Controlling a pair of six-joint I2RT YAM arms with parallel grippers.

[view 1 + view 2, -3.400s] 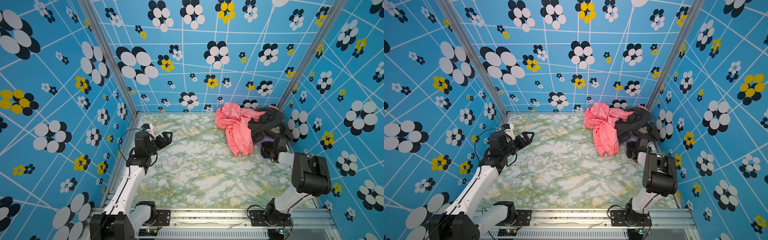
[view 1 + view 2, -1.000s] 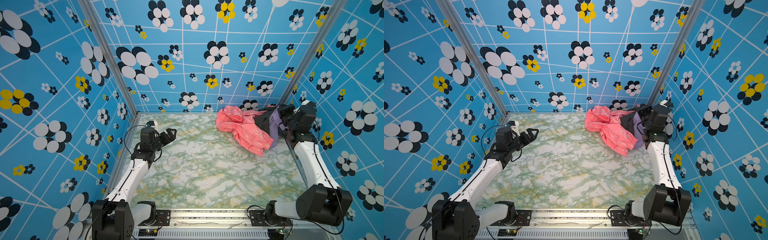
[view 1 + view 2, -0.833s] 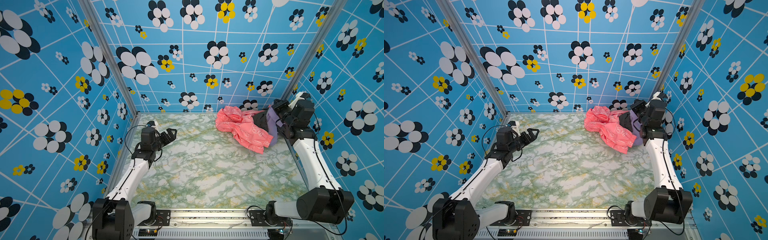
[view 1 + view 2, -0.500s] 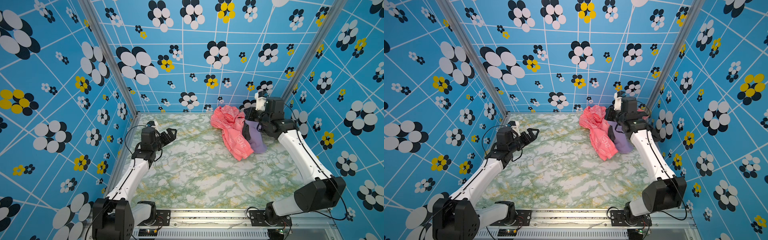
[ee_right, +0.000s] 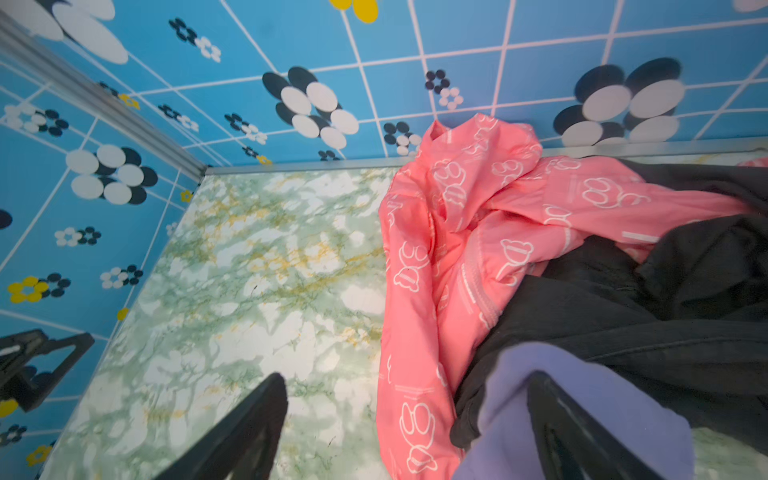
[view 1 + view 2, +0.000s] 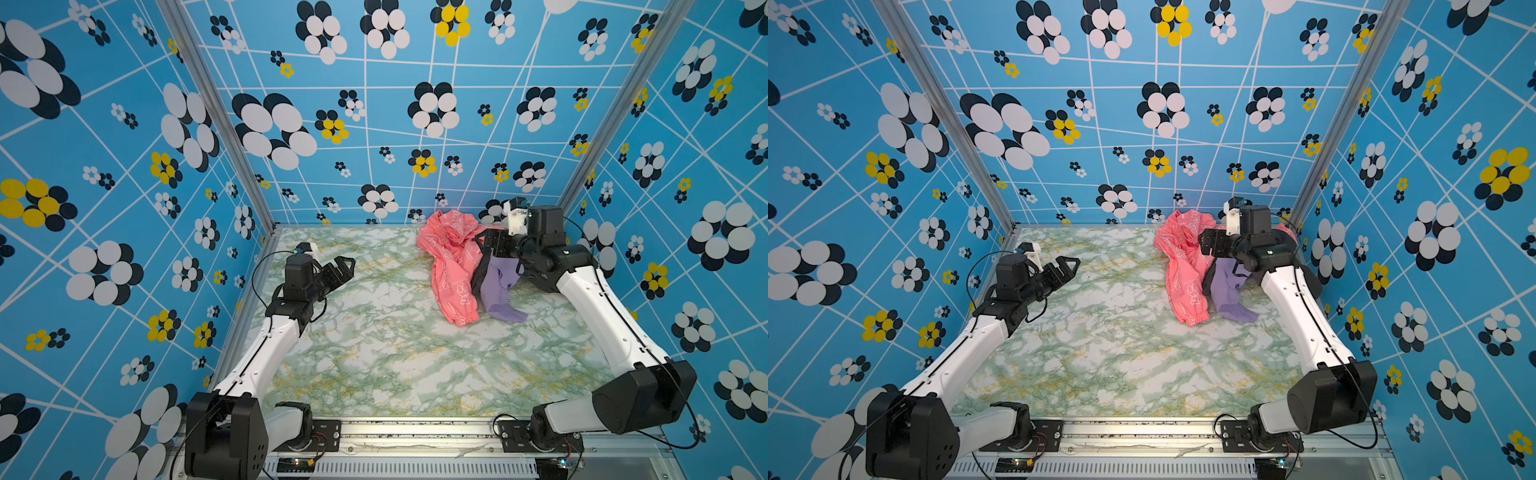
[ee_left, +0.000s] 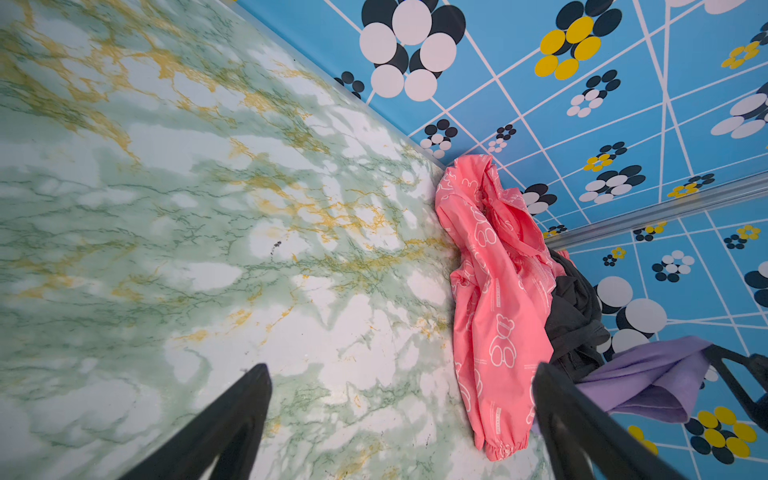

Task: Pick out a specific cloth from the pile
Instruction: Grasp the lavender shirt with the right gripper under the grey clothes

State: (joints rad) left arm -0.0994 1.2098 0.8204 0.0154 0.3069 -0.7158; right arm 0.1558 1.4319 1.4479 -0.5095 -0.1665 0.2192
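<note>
Right wrist view: my right claw (image 5: 405, 376) has sprung apart since a second ago and swung inward. The cloth (image 5: 505, 399) drapes over one finger (image 5: 565, 428), trailing below onto the table (image 6: 374, 353). Black trousers (image 5: 623, 311) and the coral-pink garment (image 5: 457, 249) crowd just ahead, touching it. My left claw (image 6: 343, 266), jaws apart, hangs well off

Marble table (image 6: 374, 353) lies bare across the middle, the front and the left side, so a gripper has free passage there. The far right corner is blocked by the pile (image 6: 465, 266): coral-pink garment (image 6: 451, 274), black trousers (image 5: 623, 311) and the cloth (image 6: 498, 291) touch one another, close to the back wall (image 6: 374, 124) and the right wall (image 6: 685, 208). Right gripper (image 6: 486, 246) sits over the pile, jaws spread, the cloth draped on one finger; left gripper (image 6: 347, 264) hangs near the left wall (image 6: 124, 208), well apart from the pile
</note>
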